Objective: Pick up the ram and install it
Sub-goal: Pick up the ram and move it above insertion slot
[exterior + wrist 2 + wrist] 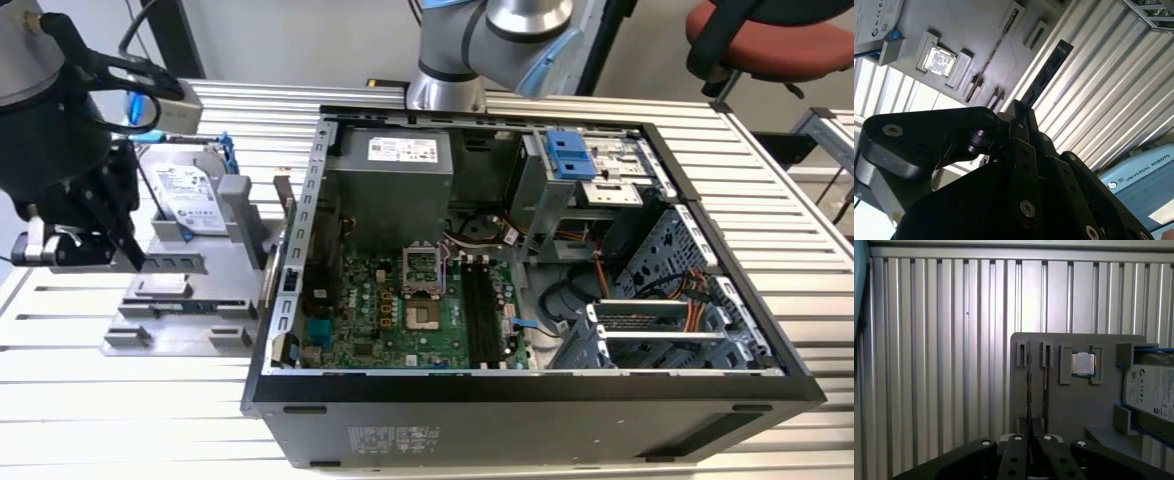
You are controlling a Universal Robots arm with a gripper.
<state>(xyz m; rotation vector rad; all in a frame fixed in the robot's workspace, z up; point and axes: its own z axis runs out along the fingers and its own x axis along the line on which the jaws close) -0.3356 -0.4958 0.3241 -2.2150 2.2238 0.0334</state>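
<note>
Gripper (1029, 426) at the exterior view's left, fingers pressed together on the ram (1046, 75), a thin dark stick held edge-on just over the gray holder (180, 300). Second stick (994, 55) sat in a holder slot, with a hard drive (187, 200) upright nearby. Open computer case (534, 400) stood to the right, its black slots (487, 310) in plain view.

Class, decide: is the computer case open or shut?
Open: the computer case has no side panel, so its motherboard shows inside.
</note>
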